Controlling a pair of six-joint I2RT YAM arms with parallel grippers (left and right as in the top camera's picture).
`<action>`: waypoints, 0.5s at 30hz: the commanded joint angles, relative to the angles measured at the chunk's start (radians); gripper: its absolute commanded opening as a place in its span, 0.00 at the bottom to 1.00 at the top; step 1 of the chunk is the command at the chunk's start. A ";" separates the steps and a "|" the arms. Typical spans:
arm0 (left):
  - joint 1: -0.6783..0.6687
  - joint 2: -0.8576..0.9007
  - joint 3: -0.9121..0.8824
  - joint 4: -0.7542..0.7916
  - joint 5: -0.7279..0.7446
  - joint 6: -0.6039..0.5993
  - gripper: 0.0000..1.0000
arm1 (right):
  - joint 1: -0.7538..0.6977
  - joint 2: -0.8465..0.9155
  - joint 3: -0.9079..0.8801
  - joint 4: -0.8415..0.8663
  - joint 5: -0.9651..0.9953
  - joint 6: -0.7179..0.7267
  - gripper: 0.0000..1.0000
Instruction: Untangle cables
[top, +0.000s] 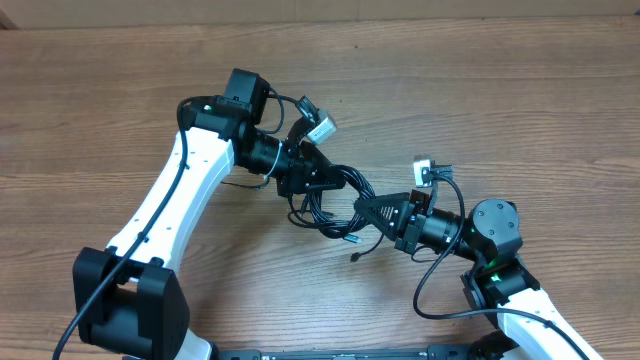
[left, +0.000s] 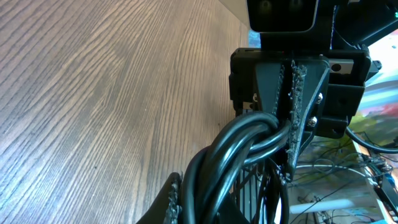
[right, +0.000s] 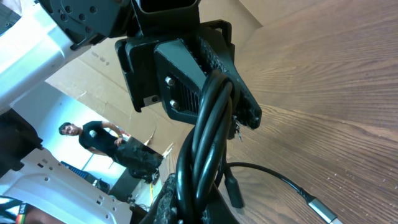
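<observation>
Wears white shells on the long links of the left arm (top: 175, 195) and right arm (top: 525, 325), black at joints and bases. Carries thick black wires (top: 417, 297) looped alongside. Shows a small green light (top: 490, 268) on the right arm, pale camera boxes (top: 320, 128) at the wrists. Ends in black wedge-shaped fingers (left: 298, 87) with rough, gritty pads; silver screws (right: 170, 80) in black housing.

**Thin black glossy cables (top: 343, 183), gathered into one slack, coiled bundle over the wooden table (top: 100, 100).**
Several strands (left: 245, 146) run side by side and wrap around each other at mid-span (right: 208, 124). Looser loops (top: 318, 212) sag beneath the bundle. One loose strand trails off to a small plug end (top: 355, 257) near the wood.
</observation>
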 joint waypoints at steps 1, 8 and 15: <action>0.000 0.006 0.015 0.002 0.044 0.020 0.04 | 0.001 -0.006 0.004 -0.022 0.043 -0.001 0.07; 0.064 0.006 0.015 0.084 0.044 -0.145 0.04 | 0.001 -0.006 0.004 -0.258 0.294 -0.001 0.34; 0.105 0.006 0.015 0.281 -0.071 -0.511 0.04 | 0.001 -0.006 0.004 -0.288 0.309 0.051 0.46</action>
